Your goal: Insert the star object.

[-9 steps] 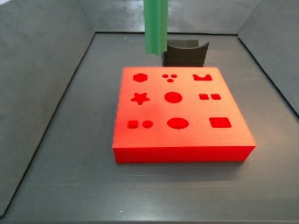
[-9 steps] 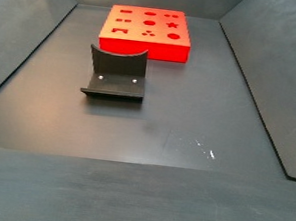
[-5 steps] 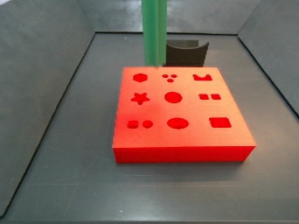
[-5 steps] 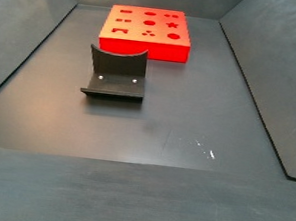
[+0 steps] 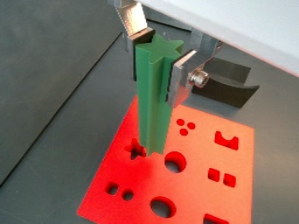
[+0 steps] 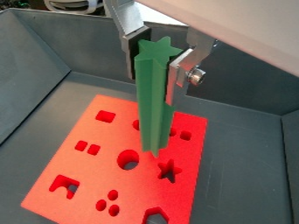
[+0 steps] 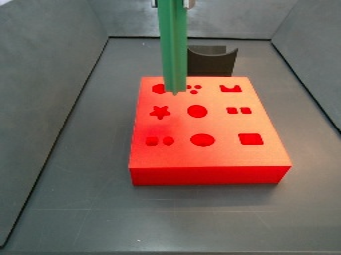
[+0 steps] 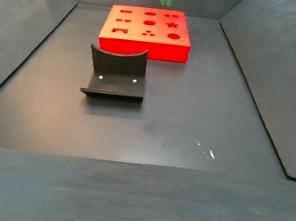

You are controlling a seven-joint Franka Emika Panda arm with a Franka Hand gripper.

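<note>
Pinching the top of the green bar [image 5: 152, 96], the gripper [image 5: 162, 54] fingers [image 5: 186, 73] are holding it upright above the red block [image 7: 209, 134] toward the counter's far edge. Being stiff, light-looking and smooth, it is probably best gripped high on its flats.

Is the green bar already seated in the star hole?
No: in a wrist view the bar, held upright in the pincer, ends above the red block, beside the open star hole.
</note>
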